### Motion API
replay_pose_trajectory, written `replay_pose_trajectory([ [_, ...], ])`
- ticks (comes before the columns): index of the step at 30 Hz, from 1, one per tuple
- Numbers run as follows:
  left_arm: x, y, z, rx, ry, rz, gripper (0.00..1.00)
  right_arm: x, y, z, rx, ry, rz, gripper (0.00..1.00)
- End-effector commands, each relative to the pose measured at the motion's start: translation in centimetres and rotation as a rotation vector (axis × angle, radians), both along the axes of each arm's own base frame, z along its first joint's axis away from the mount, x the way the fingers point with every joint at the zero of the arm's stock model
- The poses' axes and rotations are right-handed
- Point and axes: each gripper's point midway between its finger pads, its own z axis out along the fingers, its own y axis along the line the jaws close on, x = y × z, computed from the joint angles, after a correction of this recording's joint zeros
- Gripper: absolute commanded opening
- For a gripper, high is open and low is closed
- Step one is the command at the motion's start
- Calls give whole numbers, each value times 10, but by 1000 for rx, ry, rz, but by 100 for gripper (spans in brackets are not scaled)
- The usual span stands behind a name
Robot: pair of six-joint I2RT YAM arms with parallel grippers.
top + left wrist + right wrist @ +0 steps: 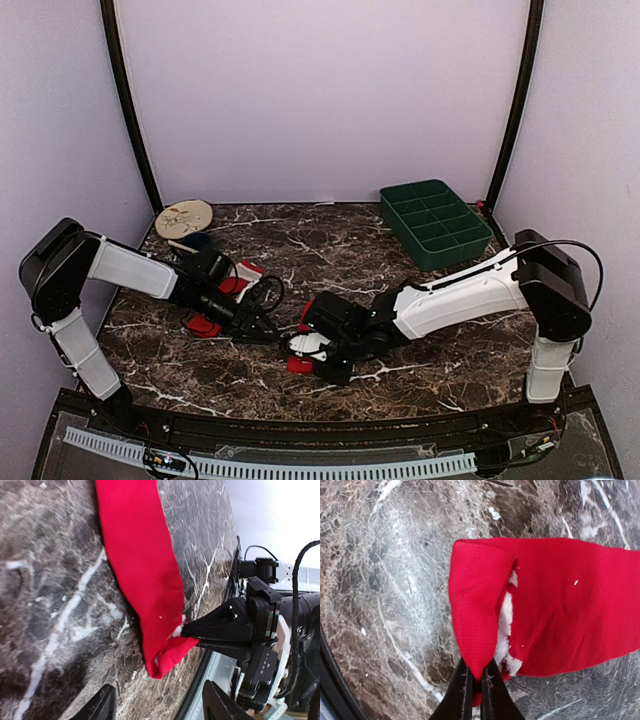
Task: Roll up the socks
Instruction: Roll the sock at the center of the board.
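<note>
On the marble table point(330, 250), starting the roll of a red sock point(560, 605).
Stretched flat as a long strip near the front edge, one end doubled back and pinched between the pressed-together tips of the right gripper point(476, 672), probably to form the roll's core; with the left gripper point(159, 697) spread wide above, gripping nothing, seemingly leaving room.

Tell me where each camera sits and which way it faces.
Top external: above and behind the bases, facing down at the marble table; both arms show.
Left wrist: facing down at the red sock; open left gripper at bottom.
Right wrist: facing down; right gripper shut on the sock's end.
Both wrist views share this sock.
</note>
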Motion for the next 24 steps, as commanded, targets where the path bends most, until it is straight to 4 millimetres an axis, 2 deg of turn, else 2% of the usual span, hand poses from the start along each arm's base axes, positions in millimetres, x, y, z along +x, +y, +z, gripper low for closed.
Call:
replay_pose_trajectory([
  [1, 22, 6, 13, 6, -147, 123, 61, -11, -6, 8, 4, 207, -23, 4],
  [7, 26, 20, 7, 76, -253, 210, 60, -11, -5, 16, 50, 436, -43, 4],
  [10, 24, 21, 6, 124, -343, 207, 59, -13, -6, 16, 64, 566, -43, 3],
  [18, 2, -6, 16, 190, -615, 75, 56, -20, -7, 11, 101, 856, -49, 3],
  [24, -12, -17, 25, 156, -743, -28, 56, -11, -7, 14, 123, 912, -69, 3],
])
